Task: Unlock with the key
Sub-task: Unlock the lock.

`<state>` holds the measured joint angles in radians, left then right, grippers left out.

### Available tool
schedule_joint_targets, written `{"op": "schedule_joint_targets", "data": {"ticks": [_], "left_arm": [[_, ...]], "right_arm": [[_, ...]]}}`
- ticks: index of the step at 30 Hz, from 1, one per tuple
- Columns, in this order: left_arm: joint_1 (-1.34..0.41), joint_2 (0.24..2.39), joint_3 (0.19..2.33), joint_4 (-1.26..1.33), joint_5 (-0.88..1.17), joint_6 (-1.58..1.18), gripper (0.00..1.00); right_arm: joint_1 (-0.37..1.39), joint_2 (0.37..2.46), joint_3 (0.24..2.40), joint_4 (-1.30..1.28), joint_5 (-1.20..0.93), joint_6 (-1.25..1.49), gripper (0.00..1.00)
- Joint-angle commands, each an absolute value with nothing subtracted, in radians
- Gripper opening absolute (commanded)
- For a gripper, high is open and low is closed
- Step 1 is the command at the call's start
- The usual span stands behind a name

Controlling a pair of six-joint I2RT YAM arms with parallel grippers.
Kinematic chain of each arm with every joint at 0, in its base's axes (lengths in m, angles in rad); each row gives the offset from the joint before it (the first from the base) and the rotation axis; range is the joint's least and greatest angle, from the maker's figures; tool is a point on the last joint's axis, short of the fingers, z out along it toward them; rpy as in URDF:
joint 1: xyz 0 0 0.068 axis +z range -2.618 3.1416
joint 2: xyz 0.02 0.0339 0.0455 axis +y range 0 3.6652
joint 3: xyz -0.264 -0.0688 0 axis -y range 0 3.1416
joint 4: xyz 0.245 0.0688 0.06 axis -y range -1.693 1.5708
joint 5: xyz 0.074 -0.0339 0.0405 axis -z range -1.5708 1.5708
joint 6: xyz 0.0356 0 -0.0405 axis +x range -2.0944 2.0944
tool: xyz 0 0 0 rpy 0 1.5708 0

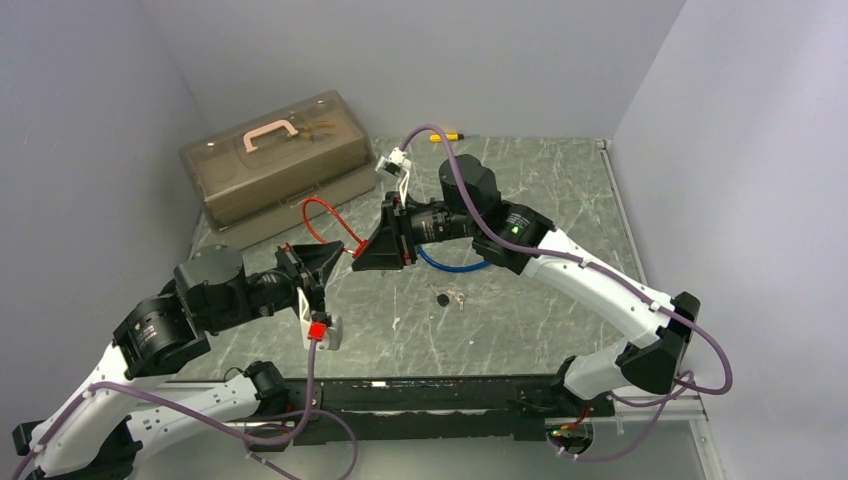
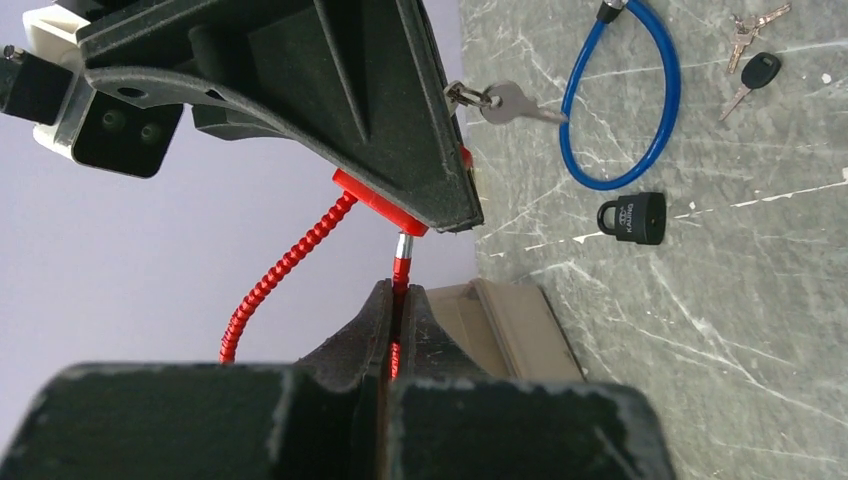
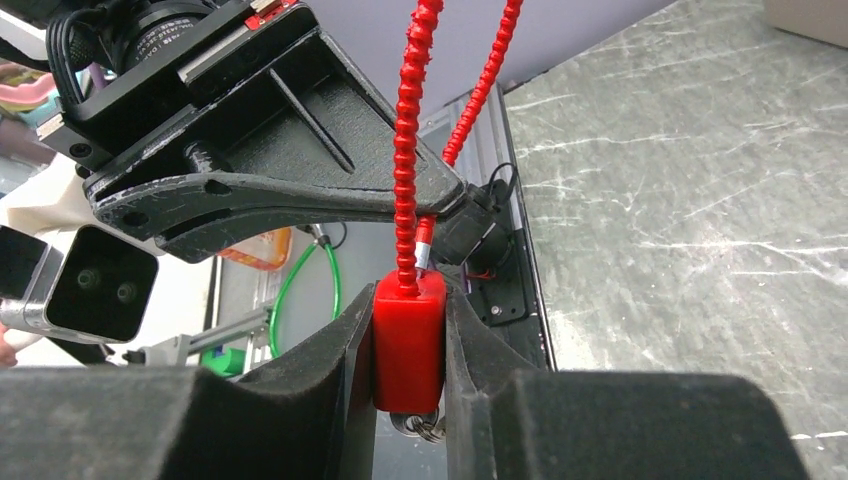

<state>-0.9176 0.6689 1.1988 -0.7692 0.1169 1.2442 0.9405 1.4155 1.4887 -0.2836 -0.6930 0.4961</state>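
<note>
Right wrist view: the lock [image 3: 408, 340], a small red block, is clamped between the pads of the right gripper [image 3: 408, 318]. The cable [image 3: 405, 150] rises out of its top. The lock is held in the air over the table [image 1: 560, 200], left of centre.

Left wrist view: the left gripper [image 2: 399, 298] is closed tight on the cable just below its metal pin [image 2: 402, 245], and the pin meets the lock body. The key [image 2: 512, 102] is on a ring, sticking out beside the right gripper at the lock's far end. Cannot tell whether it is seated in the keyhole.

Handling (judgement):
- Lock: light, hard, smooth-shelled. The flat sides suit a pad grip, but it may twist in the pads under key torque.
- Cable: beaded and springy, and it bends freely. It is likely stiff only near the pin, so hold there to pull.
- Key: small, thin and flat. Take it by the bow, since it is likely to slip if pinched edge-on.

Pose, top view: both arms reach inward with wrists level and the grippers tip to tip, the left pointing right and the right pointing left. The right elbow is bent, with the forearm passing above the blue cable [image 1: 450, 266]. Both grippers are occupied, so one hold must probably be given up to turn the key.
</note>
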Motion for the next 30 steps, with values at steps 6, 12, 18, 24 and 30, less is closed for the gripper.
{"op": "schedule_joint_targets", "data": {"ticks": [6,12,18,24,30], "left_arm": [[-0.918,0.663,1.215,-0.719,0.112,1.330,0.00],[-0.963,0.704,1.258,-0.757,0.114,1.417,0.00],[-0.971,0.683,1.237,-0.773,0.095,1.465,0.00],[-0.971,0.649,1.224,-0.755,0.085,1.543,0.00],[-0.970,0.650,1.313,-0.756,0.094,1.458,0.00]], "right_arm": [[0.968,1.434,1.568,-0.358,-0.732,0.437,0.00],[1.078,1.525,1.552,-0.381,-0.735,0.433,0.00],[1.092,1.504,1.461,-0.418,-0.758,0.423,0.00],[1.093,1.499,1.412,-0.540,-0.762,0.372,0.00],[1.008,1.396,1.319,-0.620,-0.698,0.315,0.00]]}}
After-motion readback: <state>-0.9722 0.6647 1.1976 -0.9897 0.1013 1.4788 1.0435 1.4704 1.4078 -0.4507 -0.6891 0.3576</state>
